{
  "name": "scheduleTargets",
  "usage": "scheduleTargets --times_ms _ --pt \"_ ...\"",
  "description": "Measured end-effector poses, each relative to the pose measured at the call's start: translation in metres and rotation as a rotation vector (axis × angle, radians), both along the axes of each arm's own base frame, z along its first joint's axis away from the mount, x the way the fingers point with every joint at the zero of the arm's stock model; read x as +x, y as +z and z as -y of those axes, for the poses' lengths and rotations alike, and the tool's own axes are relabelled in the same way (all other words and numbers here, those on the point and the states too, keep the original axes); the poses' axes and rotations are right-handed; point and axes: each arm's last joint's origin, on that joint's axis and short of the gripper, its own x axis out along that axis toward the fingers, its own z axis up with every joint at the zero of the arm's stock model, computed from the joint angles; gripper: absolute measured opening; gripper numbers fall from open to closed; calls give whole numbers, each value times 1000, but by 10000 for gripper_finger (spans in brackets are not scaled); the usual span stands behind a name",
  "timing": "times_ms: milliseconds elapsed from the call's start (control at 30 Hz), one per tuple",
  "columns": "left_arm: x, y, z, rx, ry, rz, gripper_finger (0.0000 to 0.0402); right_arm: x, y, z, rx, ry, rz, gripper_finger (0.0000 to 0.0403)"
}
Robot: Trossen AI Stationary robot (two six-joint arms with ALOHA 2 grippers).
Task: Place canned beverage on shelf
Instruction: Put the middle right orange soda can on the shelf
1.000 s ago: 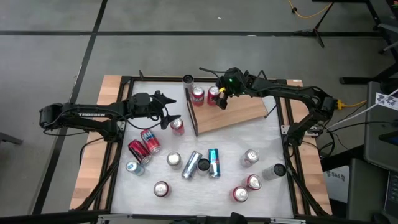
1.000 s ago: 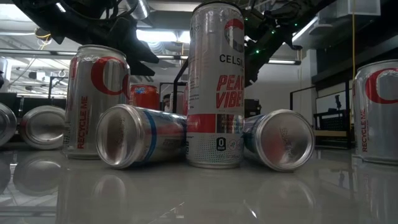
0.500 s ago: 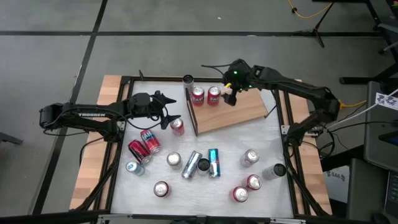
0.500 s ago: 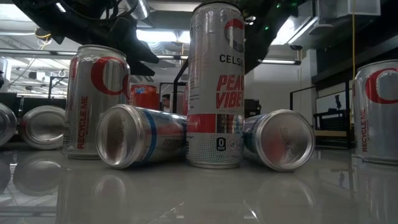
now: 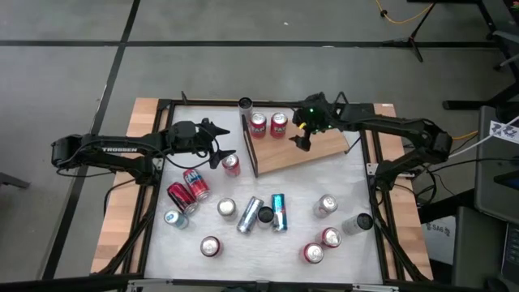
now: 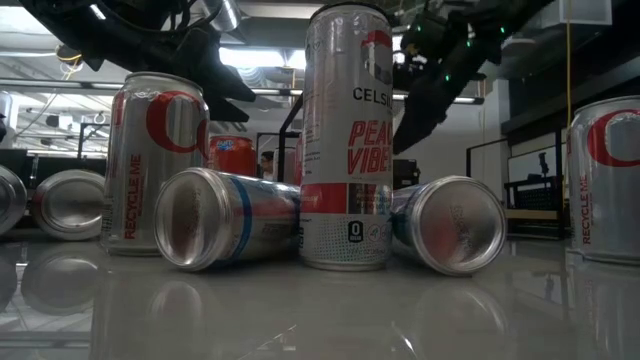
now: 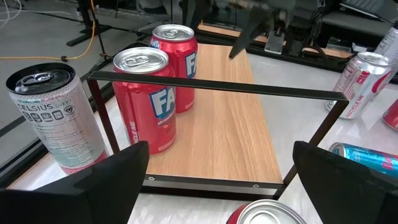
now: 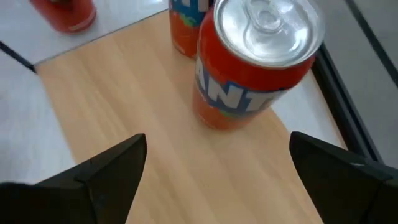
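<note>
The shelf (image 5: pixel 320 148), a light wood-grain board with a dark rail on its left short edge, lies at the table's far middle. Two red cans (image 5: pixel 258 126) (image 5: pixel 279 123) stand upright on its far left corner; both also show in the left wrist view (image 7: pixel 149 99) (image 7: pixel 179 59). My right gripper (image 5: pixel 302 139) hovers open over the board, just right of the nearer red can (image 8: pixel 252 62), which stands clear beyond its fingers. My left gripper (image 5: pixel 227 142) waits open at the shelf's left, facing the rail (image 7: pixel 217 89), with nothing between its fingers.
A grey tall can (image 7: pixel 53 118) stands off the board by its far left corner. Several cans, upright and lying, are scattered over the white table's near half (image 5: pixel 259 212), one red can (image 5: pixel 231 165) close under my left gripper. Most of the board is bare.
My right gripper has drawn back from the right-hand red can, going toward the table's right and near edges over the board. The can stays standing on the shelf beside the other one. My left arm has kept still.
</note>
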Motion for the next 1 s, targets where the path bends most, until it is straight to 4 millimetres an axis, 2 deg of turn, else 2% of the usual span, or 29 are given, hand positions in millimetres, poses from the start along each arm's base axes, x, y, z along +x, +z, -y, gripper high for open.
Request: scheduleTargets --times_ms 233,700,1000 --pt "0 0 0 0 0 0 389 0 -18 -1 -9 23 75 383" --pt "0 0 0 2 0 3 389 15 -27 4 23 64 166 383" --pt "0 0 0 3 -2 3 389 15 -29 4 25 54 150 383"
